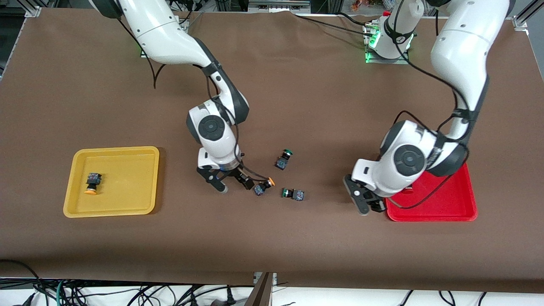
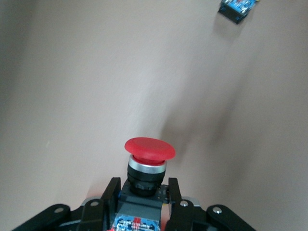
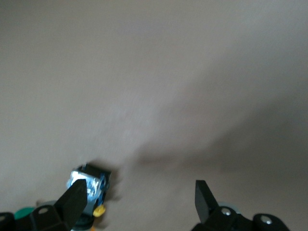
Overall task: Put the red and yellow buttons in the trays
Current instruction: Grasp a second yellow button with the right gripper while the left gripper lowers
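Note:
My left gripper is low over the table just beside the red tray, shut on a red-capped button by its dark body. My right gripper is open and low over the table's middle. An orange-yellow-capped button lies on its side just outside one finger, toward the left arm's end. It also shows in the right wrist view, beside my open gripper. Another orange-yellow-capped button lies in the yellow tray. A second red button lies in the red tray, partly hidden by my left arm.
Two green-capped buttons lie on the brown table near the middle, one farther from the front camera, one nearer. A dark button body shows at the edge of the left wrist view.

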Robot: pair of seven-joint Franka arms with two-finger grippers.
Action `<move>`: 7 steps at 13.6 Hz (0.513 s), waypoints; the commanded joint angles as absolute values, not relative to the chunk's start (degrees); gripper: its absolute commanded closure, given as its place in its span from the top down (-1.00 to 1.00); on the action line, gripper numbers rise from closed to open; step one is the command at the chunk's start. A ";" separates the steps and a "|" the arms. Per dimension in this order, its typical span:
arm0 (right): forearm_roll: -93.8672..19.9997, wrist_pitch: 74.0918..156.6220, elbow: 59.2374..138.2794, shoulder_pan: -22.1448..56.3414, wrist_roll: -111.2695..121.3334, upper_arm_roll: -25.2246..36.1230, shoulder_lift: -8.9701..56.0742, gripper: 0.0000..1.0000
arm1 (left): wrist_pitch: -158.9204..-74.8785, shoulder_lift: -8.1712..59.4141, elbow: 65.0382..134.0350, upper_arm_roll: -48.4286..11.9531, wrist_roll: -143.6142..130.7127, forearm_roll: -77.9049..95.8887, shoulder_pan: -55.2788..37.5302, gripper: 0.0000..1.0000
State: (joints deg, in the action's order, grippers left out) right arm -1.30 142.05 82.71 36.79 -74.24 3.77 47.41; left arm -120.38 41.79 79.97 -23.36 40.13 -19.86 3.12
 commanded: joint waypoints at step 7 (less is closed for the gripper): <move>-0.97 143.88 76.29 40.60 -78.40 4.66 53.96 0.98 | -110.04 35.60 82.35 -23.38 22.89 -16.26 16.68 -0.25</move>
